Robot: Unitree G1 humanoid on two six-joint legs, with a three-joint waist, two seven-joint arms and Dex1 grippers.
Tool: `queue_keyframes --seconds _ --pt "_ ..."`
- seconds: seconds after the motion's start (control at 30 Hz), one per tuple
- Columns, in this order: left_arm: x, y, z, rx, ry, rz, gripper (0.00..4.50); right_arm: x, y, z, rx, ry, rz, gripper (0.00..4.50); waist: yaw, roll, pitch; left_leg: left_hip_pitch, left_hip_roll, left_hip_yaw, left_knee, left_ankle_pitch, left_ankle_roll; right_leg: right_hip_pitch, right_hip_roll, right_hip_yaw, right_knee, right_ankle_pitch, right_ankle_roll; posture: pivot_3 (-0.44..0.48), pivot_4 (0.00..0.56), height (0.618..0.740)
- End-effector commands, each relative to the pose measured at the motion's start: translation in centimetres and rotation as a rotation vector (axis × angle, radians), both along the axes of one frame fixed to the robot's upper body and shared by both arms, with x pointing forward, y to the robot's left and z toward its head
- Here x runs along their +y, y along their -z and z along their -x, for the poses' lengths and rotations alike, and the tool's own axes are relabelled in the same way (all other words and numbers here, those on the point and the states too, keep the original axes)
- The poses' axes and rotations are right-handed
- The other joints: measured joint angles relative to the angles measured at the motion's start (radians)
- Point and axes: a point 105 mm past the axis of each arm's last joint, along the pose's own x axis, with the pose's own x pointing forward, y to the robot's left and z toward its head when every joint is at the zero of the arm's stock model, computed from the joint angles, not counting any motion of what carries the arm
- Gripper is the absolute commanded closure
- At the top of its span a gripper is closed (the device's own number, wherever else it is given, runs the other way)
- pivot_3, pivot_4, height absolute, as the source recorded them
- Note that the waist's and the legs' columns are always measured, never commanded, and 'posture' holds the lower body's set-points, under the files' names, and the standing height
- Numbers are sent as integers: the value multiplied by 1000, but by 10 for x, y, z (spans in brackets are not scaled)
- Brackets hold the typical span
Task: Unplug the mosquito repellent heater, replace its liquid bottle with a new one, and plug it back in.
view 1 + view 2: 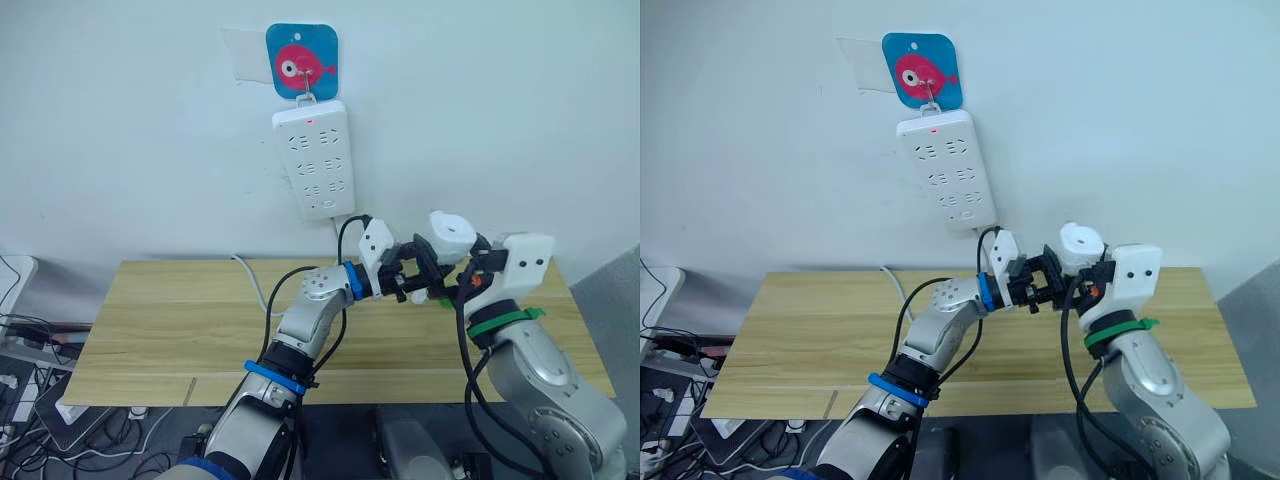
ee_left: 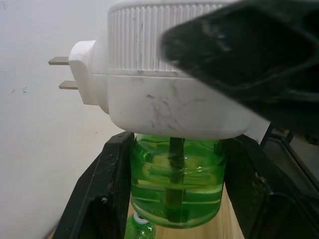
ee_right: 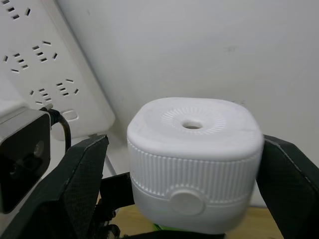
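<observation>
Left wrist view: the mosquito repellent heater point(image 2: 164, 94), a scuffed white rounded unit with a ribbed upper band and two metal prongs pointing to the frame's left edge, fills the upper half. Its liquid bottle point(image 2: 175, 181), translucent green with a dark wick, hangs beneath it, pinched between the left gripper point(image 1: 428, 272) fingers. The right gripper point(image 3: 192, 184) is open around the heater at centre right of the head views, above the wooden table point(image 1: 170, 320). The power strip point(image 1: 315, 160) hangs at upper centre.
</observation>
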Motion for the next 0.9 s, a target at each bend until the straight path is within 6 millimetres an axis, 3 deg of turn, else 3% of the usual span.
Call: queue_keyframes --seconds 0.03,0.13,0.3,0.5,0.73,0.9 --pt "-4 -18 5 -67 17 38 2271 0 -13 1 -53 -2 -8 20 0 0 0 0 0 0 0 0 0 0 0 0 0 0 0 -184 190 740" --pt "-4 -18 6 -64 15 38 2271 3 -14 1 -58 -6 -19 183 0 0 0 0 0 0 0 0 0 0 0 0 0 0 0 -183 192 740" --pt "-3 -17 6 -57 10 39 2271 4 -16 3 -71 -1 -25 1504 0 0 0 0 0 0 0 0 0 0 0 0 0 0 0 -188 191 740" --pt "-4 -16 6 -47 22 39 2271 5 -15 3 -69 1 -26 1499 0 0 0 0 0 0 0 0 0 0 0 0 0 0 0 -188 191 740" --pt "12 -20 4 -35 76 39 103 -5 -16 2 -80 30 -12 1499 0 0 0 0 0 0 0 0 0 0 0 0 0 0 0 -182 193 740" --pt "46 -22 -3 -136 117 -38 0 -18 -19 1 -94 46 16 1499 -1 0 0 0 0 0 0 0 0 0 0 0 0 0 0 -173 200 740"
